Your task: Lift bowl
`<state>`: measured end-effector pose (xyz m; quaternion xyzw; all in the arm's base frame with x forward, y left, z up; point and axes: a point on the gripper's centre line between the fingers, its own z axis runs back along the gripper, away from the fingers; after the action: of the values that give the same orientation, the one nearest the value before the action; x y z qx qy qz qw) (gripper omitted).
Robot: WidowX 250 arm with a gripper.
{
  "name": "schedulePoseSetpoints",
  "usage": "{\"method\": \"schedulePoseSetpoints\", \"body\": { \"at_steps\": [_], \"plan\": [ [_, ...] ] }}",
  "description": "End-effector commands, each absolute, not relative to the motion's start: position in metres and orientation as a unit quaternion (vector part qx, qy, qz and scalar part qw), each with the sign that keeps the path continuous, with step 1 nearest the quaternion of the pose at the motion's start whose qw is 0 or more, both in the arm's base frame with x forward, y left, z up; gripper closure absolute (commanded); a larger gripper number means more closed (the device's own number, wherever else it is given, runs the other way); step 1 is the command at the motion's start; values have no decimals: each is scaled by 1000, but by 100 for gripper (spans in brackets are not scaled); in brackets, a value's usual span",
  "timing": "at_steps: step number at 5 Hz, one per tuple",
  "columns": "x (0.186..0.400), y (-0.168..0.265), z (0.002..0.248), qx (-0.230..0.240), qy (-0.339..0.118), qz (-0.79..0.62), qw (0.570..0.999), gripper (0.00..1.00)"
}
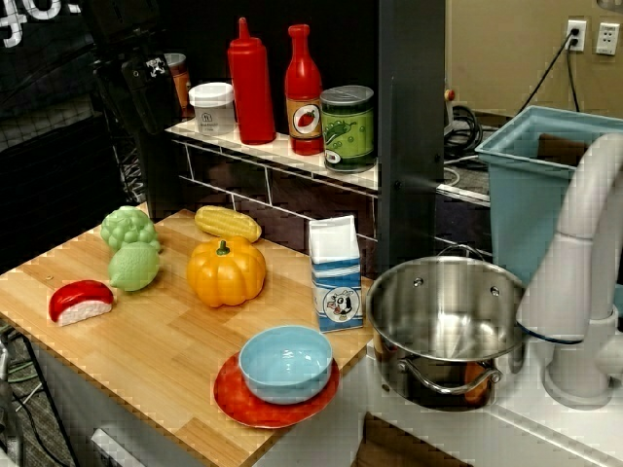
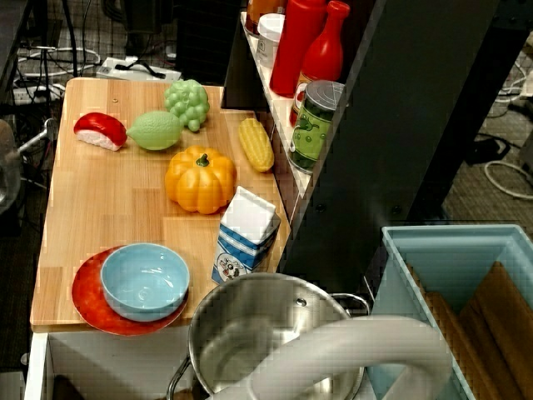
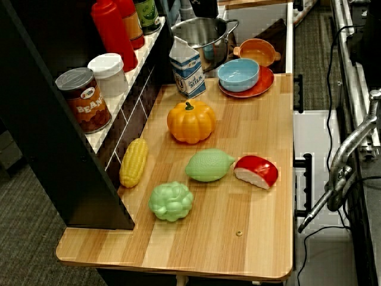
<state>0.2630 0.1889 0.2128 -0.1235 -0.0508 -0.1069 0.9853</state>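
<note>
The light-blue bowl (image 1: 285,362) sits upright and empty on a flat red-orange plate (image 1: 243,409) at the wooden counter's front corner beside the sink. It also shows in the view from above (image 2: 145,281) and in the view from the far end (image 3: 238,74). A black body that looks like my gripper (image 1: 148,88) hangs in the dark at the back left, over the far end of the counter and well away from the bowl. Its fingers cannot be made out.
A milk carton (image 1: 336,277) stands just behind the bowl, and a steel pot (image 1: 443,311) sits in the sink to its right. An orange pumpkin (image 1: 226,272), corn, a lime, grapes and a red sushi piece lie further left. Bottles and cans line the shelf (image 1: 277,146). A white faucet (image 1: 584,253) rises at the right.
</note>
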Motion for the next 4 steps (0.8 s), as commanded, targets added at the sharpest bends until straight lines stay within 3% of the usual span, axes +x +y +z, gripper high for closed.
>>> {"method": "schedulePoseSetpoints", "body": {
  "at_steps": [1, 2, 4],
  "plan": [
    [263, 189, 213, -123, -51, -107, 985, 0],
    [246, 165, 194, -97, -52, -119, 987, 0],
    [220, 143, 143, 1, -116, -154, 981, 0]
  ]
}}
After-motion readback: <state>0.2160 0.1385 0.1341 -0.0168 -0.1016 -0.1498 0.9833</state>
